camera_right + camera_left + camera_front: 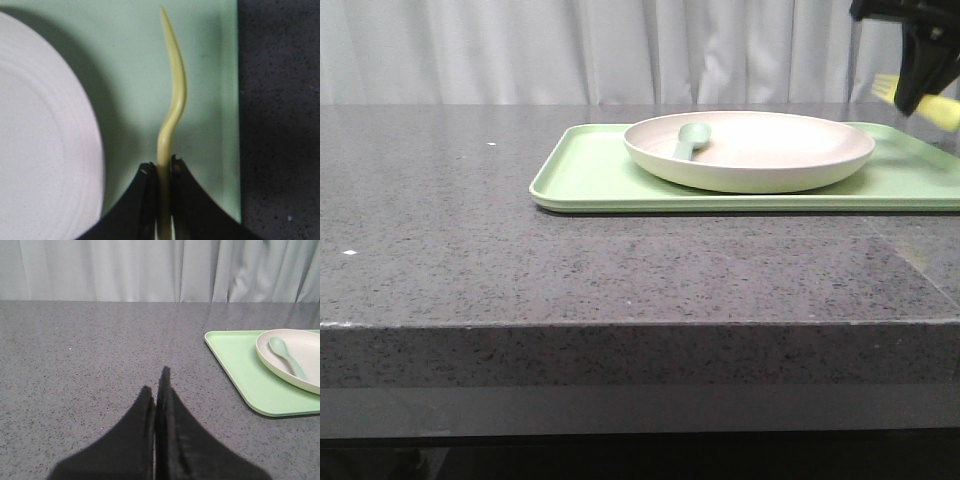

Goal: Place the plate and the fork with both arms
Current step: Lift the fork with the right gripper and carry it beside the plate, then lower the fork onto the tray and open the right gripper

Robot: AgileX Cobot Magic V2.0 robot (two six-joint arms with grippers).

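A light-green tray [590, 180] lies on the speckled grey desk [440, 240], toward the desk's right side and back from its front edge; the tray's right part runs out of the front view. The plate [750, 150] rests on the tray, about midway between the tray's left and right ends as far as the front view shows, with bare tray left between its rim and the tray's left edge. A sage-green spoon [690, 138] lies inside the plate at its left part, bowl up near the rim.

The right gripper [163, 172] hangs above the tray's right portion, off the plate and near the tray's right edge, with the bare desk just beyond that edge. Its jaws are clenched on the fork [172, 95], which it grips by one end; the fork shows edge-on in the right wrist view as a thin curved yellow strip over the green tray surface, between the plate's rim and the tray's edge. In the front view the fork is blurred at the upper right corner, and it seems to be held clear of the tray, though that is hard to judge.

The left gripper [156, 390] is over the bare desk, well apart from the tray's left edge, its fingers [142, 410] pressed together on nothing.
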